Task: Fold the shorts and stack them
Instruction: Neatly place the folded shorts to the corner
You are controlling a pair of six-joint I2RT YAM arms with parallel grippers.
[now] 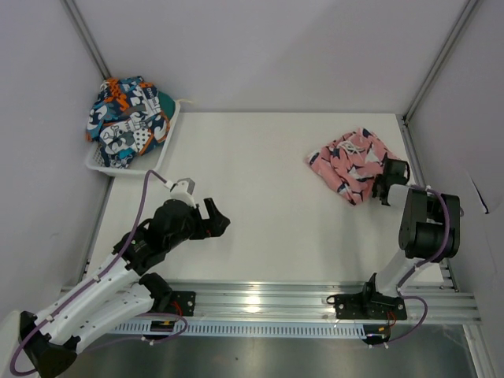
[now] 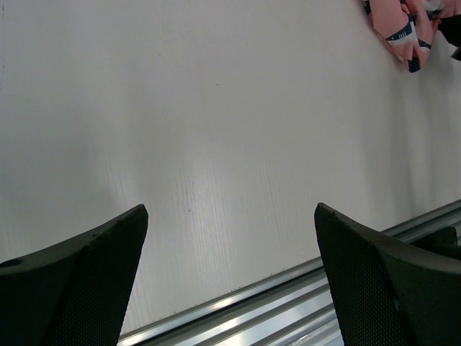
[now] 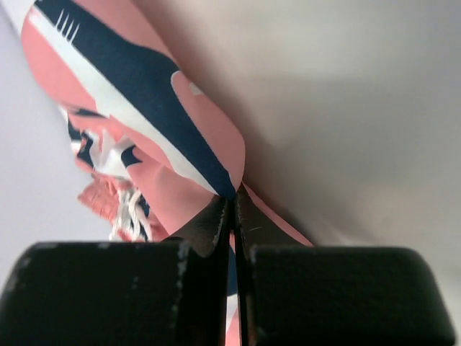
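The pink shark-print shorts lie bunched at the right of the white table, with a white drawstring on top. My right gripper is shut on their near right edge; in the right wrist view the jaws pinch the pink fabric. The teal, orange and navy patchwork shorts sit piled in a white basket at the far left. My left gripper is open and empty over the table's left middle; its fingers frame bare table, with the pink shorts at top right.
A metal rail runs along the near table edge under both arm bases. Grey walls close in the back and sides. Bare white tabletop lies between the two grippers.
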